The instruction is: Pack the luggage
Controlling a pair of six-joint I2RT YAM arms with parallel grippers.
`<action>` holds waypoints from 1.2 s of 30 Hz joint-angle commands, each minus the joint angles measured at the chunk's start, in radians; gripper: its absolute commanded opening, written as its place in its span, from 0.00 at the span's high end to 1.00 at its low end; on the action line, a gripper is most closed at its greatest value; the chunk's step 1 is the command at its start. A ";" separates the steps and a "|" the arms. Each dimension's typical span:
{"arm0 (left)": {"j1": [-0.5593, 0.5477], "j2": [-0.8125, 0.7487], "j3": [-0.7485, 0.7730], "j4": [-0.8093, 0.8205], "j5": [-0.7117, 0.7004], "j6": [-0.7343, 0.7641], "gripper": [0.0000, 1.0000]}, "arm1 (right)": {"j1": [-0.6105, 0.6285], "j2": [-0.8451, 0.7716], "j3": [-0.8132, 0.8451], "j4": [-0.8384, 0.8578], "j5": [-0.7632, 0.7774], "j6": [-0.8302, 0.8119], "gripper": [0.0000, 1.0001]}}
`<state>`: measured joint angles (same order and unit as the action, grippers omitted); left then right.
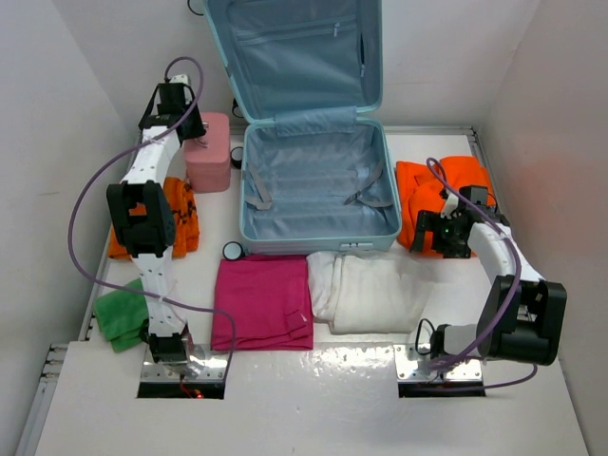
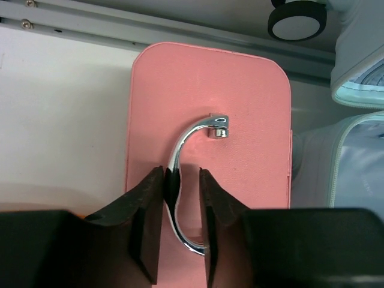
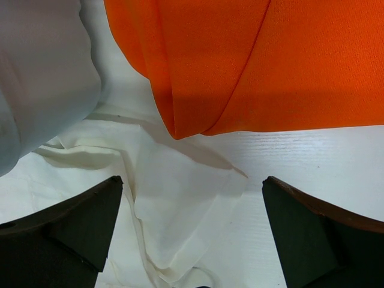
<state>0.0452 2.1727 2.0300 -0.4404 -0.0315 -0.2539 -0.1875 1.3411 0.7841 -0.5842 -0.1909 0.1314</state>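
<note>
The luggage lies open at the back centre, its lid propped against the wall and its lined tray holding only straps. Its edge and a black wheel show in the left wrist view. A pink vanity case stands to its left. My left gripper is over the pink case. It is part open around the case's curved chrome handle, with a gap between the handle and the right finger. My right gripper is right of the luggage. It is wide open and empty above a white cloth corner.
An orange garment lies right of the luggage and shows in the right wrist view. In front lie a magenta garment and a white garment. A green cloth, an orange printed cloth and a small round black item are at the left.
</note>
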 commanded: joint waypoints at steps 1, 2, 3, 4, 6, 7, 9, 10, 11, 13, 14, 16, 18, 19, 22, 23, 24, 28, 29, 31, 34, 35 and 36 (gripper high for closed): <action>0.001 -0.030 -0.005 0.011 0.100 -0.044 0.70 | -0.006 0.010 -0.002 0.015 -0.024 -0.001 0.01; 0.001 -0.030 -0.014 0.011 0.101 -0.044 0.70 | -0.006 0.010 -0.002 0.018 -0.022 -0.003 0.01; 0.001 -0.030 -0.014 0.011 0.101 -0.044 0.70 | -0.006 0.007 0.000 0.015 -0.025 -0.001 0.01; 0.001 -0.030 -0.027 0.011 0.110 -0.054 0.64 | -0.007 0.010 -0.002 0.017 -0.027 -0.004 0.01; 0.001 -0.010 -0.027 0.011 0.101 -0.065 0.58 | -0.009 0.009 0.003 0.012 -0.027 -0.004 0.01; 0.001 -0.010 -0.037 0.011 0.101 -0.065 0.58 | -0.007 0.009 0.003 0.012 -0.028 -0.006 0.01; 0.010 0.012 -0.046 0.011 0.076 -0.074 0.58 | -0.012 0.004 0.004 0.009 -0.030 -0.007 0.01; 0.010 0.012 -0.047 0.011 0.064 -0.074 0.63 | -0.012 0.010 0.003 0.011 -0.028 -0.004 0.01; 0.010 0.022 -0.047 0.011 0.053 -0.074 0.65 | -0.010 0.013 0.006 0.009 -0.033 -0.004 0.01; 0.010 0.022 -0.047 0.002 0.044 -0.074 0.73 | -0.010 0.016 0.010 0.009 -0.038 -0.001 0.01; 0.010 0.022 -0.047 0.002 0.035 -0.074 0.82 | -0.012 0.016 0.017 0.006 -0.039 -0.001 0.01; 0.010 0.022 -0.047 -0.009 0.024 -0.055 0.96 | -0.012 0.018 0.018 0.004 -0.044 0.000 0.01; 0.010 0.010 -0.047 -0.018 0.024 -0.054 1.00 | -0.010 0.020 0.018 0.004 -0.047 0.004 0.01; 0.010 0.000 -0.047 -0.018 0.024 -0.045 1.00 | -0.012 0.020 0.017 0.004 -0.048 0.005 0.01; 0.010 -0.062 -0.047 -0.018 0.042 -0.045 1.00 | -0.012 0.010 0.017 0.004 -0.054 0.001 0.01; 0.010 -0.080 -0.047 -0.018 0.042 -0.045 1.00 | -0.010 0.009 0.015 0.003 -0.055 0.001 0.01; 0.010 -0.097 -0.034 -0.018 0.054 -0.045 1.00 | -0.012 0.006 0.014 0.004 -0.058 -0.001 0.01; 0.010 -0.180 -0.008 -0.018 0.068 -0.045 1.00 | -0.012 0.001 0.004 0.009 -0.073 0.005 0.01; 0.001 -0.204 0.004 -0.018 0.077 -0.045 1.00 | -0.012 -0.002 0.003 0.011 -0.073 0.004 0.01; 0.001 -0.223 0.018 -0.018 0.077 -0.045 1.00 | -0.012 -0.003 -0.002 0.012 -0.082 0.008 0.01; -0.008 -0.246 0.053 -0.027 0.068 -0.036 1.00 | -0.013 -0.011 -0.005 0.017 -0.085 0.007 0.01; -0.008 -0.246 0.053 -0.038 0.068 -0.036 1.00 | -0.012 -0.011 -0.006 0.015 -0.085 0.008 0.01; -0.018 -0.255 0.065 -0.038 0.068 -0.036 1.00 | -0.013 -0.014 -0.008 0.018 -0.087 0.005 0.01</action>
<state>0.0452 2.0304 2.0094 -0.5465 0.0158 -0.2890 -0.1944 1.3563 0.7826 -0.5835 -0.2531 0.1318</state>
